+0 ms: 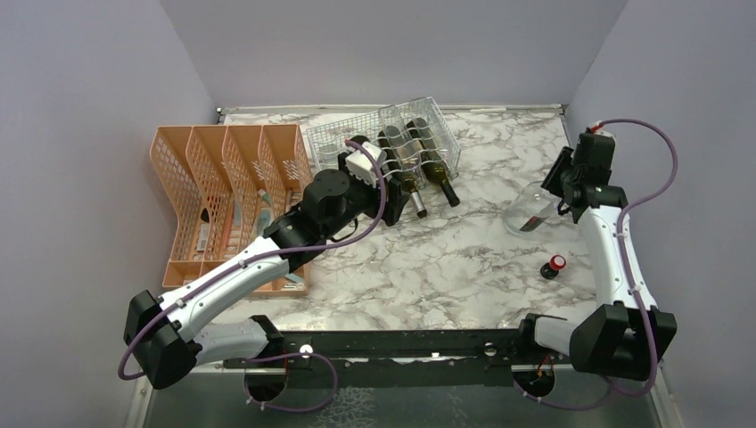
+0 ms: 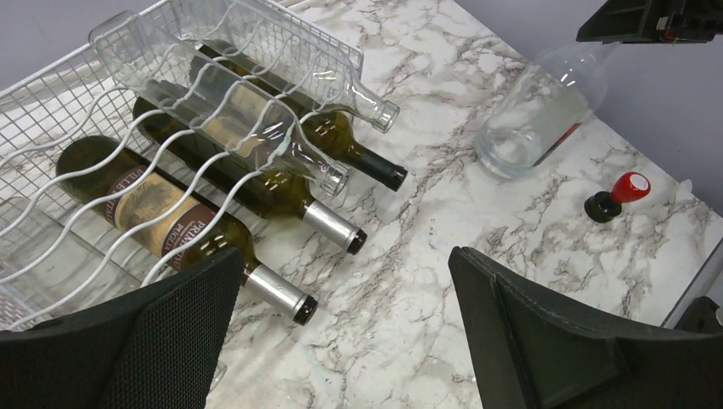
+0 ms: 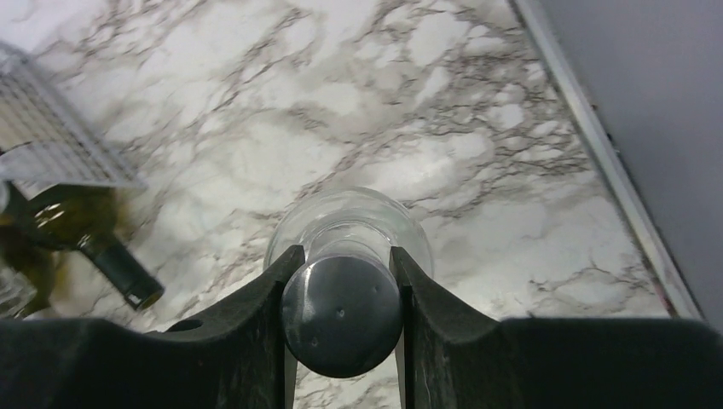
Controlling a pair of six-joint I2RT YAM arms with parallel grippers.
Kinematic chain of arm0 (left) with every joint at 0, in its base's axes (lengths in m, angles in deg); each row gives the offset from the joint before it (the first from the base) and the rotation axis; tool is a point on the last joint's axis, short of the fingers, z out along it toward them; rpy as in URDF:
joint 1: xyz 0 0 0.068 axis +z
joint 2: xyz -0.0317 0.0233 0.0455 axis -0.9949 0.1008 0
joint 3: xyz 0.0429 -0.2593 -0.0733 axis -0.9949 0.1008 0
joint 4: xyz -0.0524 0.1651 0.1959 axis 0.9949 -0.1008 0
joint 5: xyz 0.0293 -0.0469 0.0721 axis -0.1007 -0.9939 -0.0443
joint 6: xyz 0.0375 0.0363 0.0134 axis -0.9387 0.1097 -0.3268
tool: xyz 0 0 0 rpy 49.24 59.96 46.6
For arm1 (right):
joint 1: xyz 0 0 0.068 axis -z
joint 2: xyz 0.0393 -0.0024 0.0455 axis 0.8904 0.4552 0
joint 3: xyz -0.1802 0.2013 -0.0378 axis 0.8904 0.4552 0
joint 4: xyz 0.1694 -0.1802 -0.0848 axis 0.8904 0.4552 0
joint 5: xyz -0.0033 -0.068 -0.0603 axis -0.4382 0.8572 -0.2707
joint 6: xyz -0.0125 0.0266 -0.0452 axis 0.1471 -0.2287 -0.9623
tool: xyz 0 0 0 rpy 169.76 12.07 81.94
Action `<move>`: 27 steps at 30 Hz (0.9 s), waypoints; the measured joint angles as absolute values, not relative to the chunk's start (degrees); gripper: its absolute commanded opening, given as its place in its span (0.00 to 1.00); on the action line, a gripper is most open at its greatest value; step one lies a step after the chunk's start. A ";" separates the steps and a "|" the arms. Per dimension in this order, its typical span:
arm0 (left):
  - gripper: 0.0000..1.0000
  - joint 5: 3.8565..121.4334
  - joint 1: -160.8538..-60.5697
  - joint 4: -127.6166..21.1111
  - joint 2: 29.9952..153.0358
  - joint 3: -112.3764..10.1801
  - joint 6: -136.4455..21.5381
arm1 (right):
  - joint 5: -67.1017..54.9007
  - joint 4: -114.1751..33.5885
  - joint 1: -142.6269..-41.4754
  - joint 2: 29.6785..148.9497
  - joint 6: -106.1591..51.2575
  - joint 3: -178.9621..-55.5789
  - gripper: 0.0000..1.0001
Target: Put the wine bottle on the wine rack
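Observation:
A clear glass wine bottle [image 1: 533,212] [image 2: 533,115] stands tilted at the right of the marble table, its neck leaning towards the right arm. My right gripper [image 1: 563,192] [image 3: 344,253] is shut on its dark capped top [image 3: 341,315], one finger on each side. The white wire wine rack [image 1: 392,134] [image 2: 51,94] is at the back centre, with several dark and clear bottles lying in its cradles. My left gripper [image 1: 374,156] [image 2: 343,256] hovers open just in front of the rack, holding nothing.
An orange mesh file organiser [image 1: 223,187] stands at the left beside the left arm. A small black stopper with a red top [image 1: 554,266] [image 2: 618,194] sits on the table near the clear bottle. Bottle necks stick out of the rack's front. Walls close in the table.

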State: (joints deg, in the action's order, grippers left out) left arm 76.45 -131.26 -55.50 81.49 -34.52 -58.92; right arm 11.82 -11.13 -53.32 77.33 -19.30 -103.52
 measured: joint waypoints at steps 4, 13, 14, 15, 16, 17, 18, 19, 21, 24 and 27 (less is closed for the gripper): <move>0.99 76.36 -131.26 -54.86 81.49 -34.00 -58.97 | 6.60 -9.29 -56.64 76.98 -19.04 -104.40 0.03; 0.99 79.64 -131.26 -54.80 80.58 -32.36 -58.79 | 2.86 -5.64 -71.48 77.03 -18.60 -105.23 0.02; 0.99 80.62 -131.26 -54.95 80.38 -32.38 -58.66 | 1.33 -5.23 -72.36 77.03 -18.63 -105.23 0.02; 0.99 81.32 -131.24 -55.11 80.20 -32.38 -58.51 | -0.66 -4.81 -72.81 77.03 -18.67 -105.23 0.02; 0.99 82.37 -131.15 -55.67 80.05 -32.56 -58.23 | -2.75 -4.62 -73.01 77.03 -18.80 -105.23 0.02; 0.99 83.16 -131.06 -56.18 80.03 -32.75 -57.88 | -5.42 -4.25 -73.01 77.03 -19.00 -105.25 0.02; 0.99 83.77 -130.91 -56.88 80.03 -33.06 -57.55 | -7.76 -3.90 -73.01 77.03 -19.26 -105.25 0.02; 0.99 84.29 -130.71 -57.79 80.03 -33.43 -57.13 | -10.10 -3.46 -73.10 77.03 -19.44 -105.23 0.02; 0.99 84.73 -130.30 -58.65 80.03 -33.84 -56.26 | -13.70 -3.11 -73.75 77.03 -19.59 -105.23 0.02; 0.99 84.88 -129.27 -59.74 80.05 -34.13 -54.31 | -17.29 -3.13 -76.55 77.03 -19.61 -105.23 0.02; 0.99 84.86 -128.40 -61.25 80.16 -34.26 -52.43 | -19.58 -4.64 -80.86 77.03 -18.91 -104.95 0.01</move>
State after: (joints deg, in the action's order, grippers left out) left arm 84.86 -128.40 -61.25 80.16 -34.26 -52.43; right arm -19.58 -4.64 -80.86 77.03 -18.91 -104.95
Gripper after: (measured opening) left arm 0.989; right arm 0.399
